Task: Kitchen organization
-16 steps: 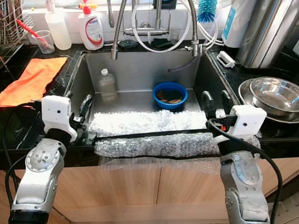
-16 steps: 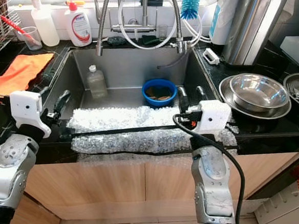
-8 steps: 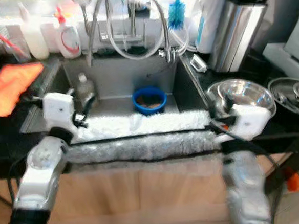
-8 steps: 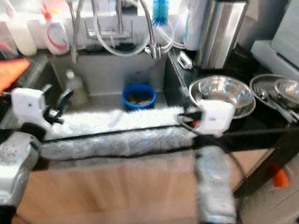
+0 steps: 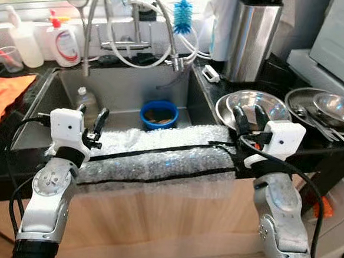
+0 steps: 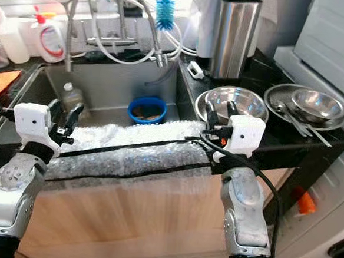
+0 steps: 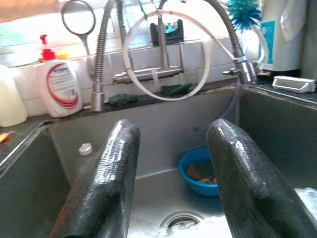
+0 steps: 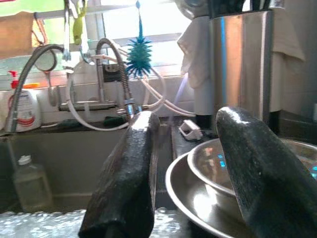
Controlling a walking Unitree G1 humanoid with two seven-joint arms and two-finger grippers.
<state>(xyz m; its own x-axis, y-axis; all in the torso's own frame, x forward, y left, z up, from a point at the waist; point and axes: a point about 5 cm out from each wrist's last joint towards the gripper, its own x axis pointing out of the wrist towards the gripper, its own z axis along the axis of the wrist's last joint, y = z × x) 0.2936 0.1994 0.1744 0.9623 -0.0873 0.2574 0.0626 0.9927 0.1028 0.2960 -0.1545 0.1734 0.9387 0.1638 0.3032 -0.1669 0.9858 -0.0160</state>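
Bubble wrap roll point(image 5: 158, 157) lies across the front edge of the sink point(image 5: 62, 89), spanning from just beside the left tool point(image 5: 90, 121) to just beside the right tool point(image 5: 248, 118). Both tools have fingers spread apart and hold nothing; in the wrist views there is an empty gap between each pair of fingers.

Handling guess: very light, soft, squashy, sags in the middle if lifted from one end. Plastic looks slick, layers may slide or unroll; black bands along it seem to keep it together. Best taken at both ends at once, one tool per end, pinching the rolled body near the bands, not the loose sheet hanging over the bench front.

Hard to tell: whether either tool's fingers touch the roll, since the wrists cover its ends. Blue bowl point(image 5: 159, 113) beyond the roll has something brownish inside, unclear what. Clear bottle point(image 5: 86, 101) beyond the left tool, contents unclear. Steel bowls point(image 5: 253, 105) beyond the right tool.
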